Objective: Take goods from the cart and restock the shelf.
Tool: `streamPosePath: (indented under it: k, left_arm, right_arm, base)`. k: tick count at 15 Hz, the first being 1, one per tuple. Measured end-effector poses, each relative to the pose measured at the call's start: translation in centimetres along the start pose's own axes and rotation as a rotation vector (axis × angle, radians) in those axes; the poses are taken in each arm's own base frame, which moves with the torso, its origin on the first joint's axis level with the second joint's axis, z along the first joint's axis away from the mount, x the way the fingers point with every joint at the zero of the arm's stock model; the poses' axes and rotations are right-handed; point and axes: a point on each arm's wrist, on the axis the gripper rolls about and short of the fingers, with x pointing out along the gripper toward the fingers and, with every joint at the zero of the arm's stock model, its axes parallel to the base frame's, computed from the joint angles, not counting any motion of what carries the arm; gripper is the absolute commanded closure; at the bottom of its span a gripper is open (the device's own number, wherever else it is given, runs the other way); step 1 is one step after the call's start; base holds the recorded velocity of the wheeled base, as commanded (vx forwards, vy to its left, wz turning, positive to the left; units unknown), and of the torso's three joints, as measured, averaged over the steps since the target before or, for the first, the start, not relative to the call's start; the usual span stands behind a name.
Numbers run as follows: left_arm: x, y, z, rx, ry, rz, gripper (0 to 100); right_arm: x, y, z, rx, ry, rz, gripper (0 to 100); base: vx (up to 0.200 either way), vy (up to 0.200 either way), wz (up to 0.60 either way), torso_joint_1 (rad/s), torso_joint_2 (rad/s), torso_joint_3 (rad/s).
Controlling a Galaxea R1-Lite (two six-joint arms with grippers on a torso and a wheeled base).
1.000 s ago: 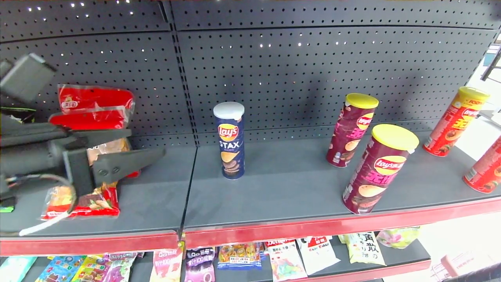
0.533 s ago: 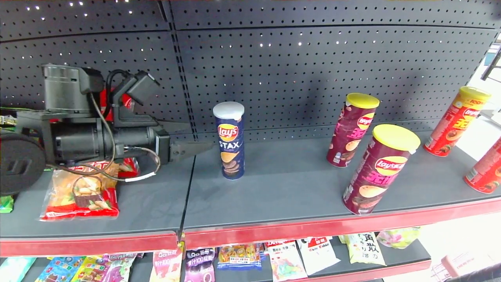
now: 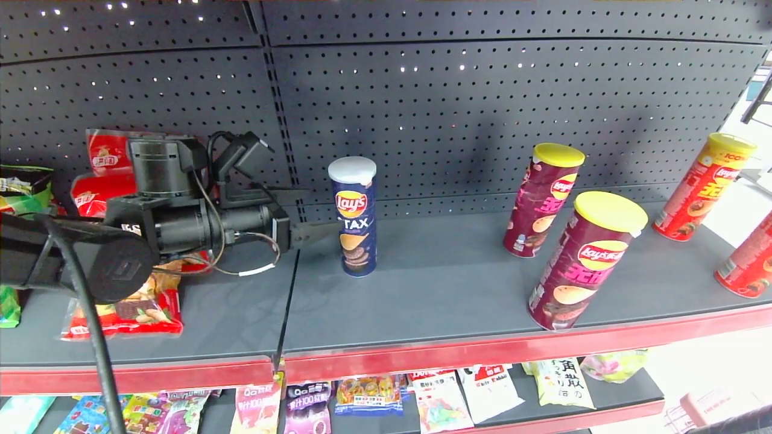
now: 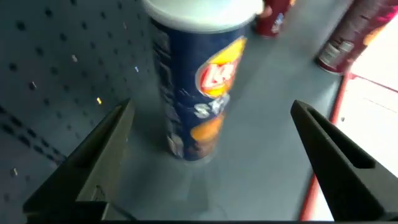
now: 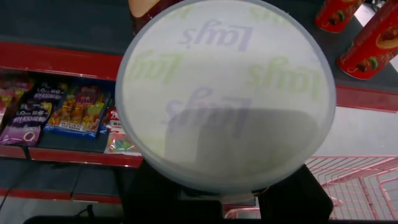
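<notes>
A blue chip can with a white lid stands upright near the middle of the grey shelf. My left gripper is open just left of it, level with its middle, with one fingertip almost at its side. In the left wrist view the blue can stands just beyond the left gripper, centred between the spread fingers. My right gripper is hidden behind a chip can whose pale translucent lid faces the wrist camera; it holds that can in front of the shelf's red edge.
Two maroon cans with yellow lids stand to the right, and red cans at the far right end. Snack bags lie at the left under my arm. Small packets fill the lower shelf. A pink cart is below.
My left arm has swung right from over the snack bags to the blue can, and the gripper has turned to point at the can. The cans have not moved.
</notes>
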Motion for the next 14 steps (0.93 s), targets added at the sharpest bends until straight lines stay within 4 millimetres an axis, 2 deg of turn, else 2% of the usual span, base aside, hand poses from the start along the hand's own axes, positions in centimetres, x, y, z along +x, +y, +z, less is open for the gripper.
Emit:
streamPosePath:
  k: [6, 11, 14]
  left_arm:
    - [1.6, 0.9, -1.5, 0.0, -0.002, -0.001, 0]
    - [2.8, 1.8, -0.6, 0.017, -0.036, 0.001, 0]
    - [3.4, 2.2, -0.7, 0.018, -0.038, 0.0, 0]
  right_arm:
    - [0.0, 0.0, 0.0, 0.003, 0.005, -0.017, 100]
    - [0.1, 0.0, -0.1, 0.002, 0.012, -0.018, 100]
    - [0.1, 0.0, -0.1, 0.002, 0.013, -0.017, 100]
  base:
    - [0.0, 0.0, 0.0, 0.0, 0.0, 0.0]
    - [0.0, 0.0, 0.0, 0.0, 0.0, 0.0]
    - [0.0, 0.0, 0.0, 0.0, 0.0, 0.0]
